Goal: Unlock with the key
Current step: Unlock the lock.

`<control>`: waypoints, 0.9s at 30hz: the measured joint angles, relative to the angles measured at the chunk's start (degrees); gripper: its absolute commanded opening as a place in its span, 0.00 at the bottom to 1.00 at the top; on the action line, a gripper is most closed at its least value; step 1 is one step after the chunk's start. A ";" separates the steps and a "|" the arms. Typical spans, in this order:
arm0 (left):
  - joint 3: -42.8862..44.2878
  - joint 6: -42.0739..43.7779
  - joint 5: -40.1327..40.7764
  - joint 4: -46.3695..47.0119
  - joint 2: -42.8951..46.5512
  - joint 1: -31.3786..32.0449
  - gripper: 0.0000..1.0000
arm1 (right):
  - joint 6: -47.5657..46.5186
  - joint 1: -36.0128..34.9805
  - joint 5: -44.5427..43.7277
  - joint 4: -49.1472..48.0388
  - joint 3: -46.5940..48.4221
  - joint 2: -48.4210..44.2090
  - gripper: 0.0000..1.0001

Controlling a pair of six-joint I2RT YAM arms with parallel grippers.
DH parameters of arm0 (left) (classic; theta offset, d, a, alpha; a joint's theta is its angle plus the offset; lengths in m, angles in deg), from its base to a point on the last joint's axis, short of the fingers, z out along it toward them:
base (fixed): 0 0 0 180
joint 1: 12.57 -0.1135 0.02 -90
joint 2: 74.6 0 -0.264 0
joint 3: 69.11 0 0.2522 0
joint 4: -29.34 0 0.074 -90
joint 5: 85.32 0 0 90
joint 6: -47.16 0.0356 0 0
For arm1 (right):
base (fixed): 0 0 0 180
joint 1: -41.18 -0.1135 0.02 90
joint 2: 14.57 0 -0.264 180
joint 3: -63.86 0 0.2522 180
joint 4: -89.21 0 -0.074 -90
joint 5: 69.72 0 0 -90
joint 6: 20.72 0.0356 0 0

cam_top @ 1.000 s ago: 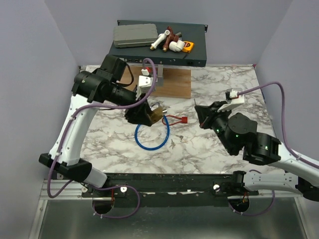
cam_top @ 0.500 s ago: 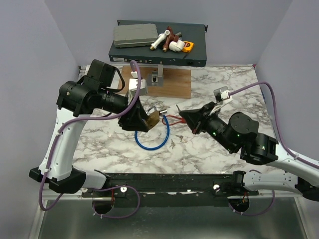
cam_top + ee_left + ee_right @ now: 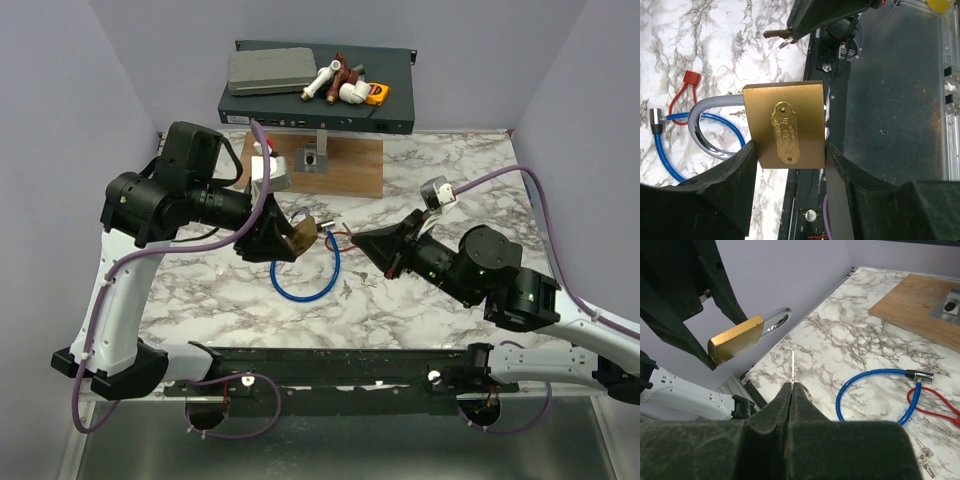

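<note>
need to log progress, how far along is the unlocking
Done: left pincer grips the brass padlock off the marble table; right pincer is shut on the small silver key. In hand: key aimed near the padlock, not touching. Left: insert, turn, release the silver shackle.

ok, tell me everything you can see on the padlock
The padlock has a rectangular brass-looking body with a small oval embossed plate on its face and a curved silver shackle. The left end effector clamps the body's sides, holding it tilted above the table. Whether the shackle is latched is hidden. The key hovers nearby, not touching.
</note>
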 measured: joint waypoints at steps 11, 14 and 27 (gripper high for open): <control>-1.11 -1.86 7.32 2.71 0.68 0.00 0.00 | -0.02 0.00 5.20 0.42 0.11 0.13 0.01; -1.42 -2.58 10.08 4.17 1.07 0.00 0.00 | -0.02 0.00 6.34 0.66 0.28 0.39 0.01; -5.11 -4.39 22.77 12.59 9.03 -0.07 0.00 | 0.04 0.00 12.72 -0.37 1.44 1.03 0.01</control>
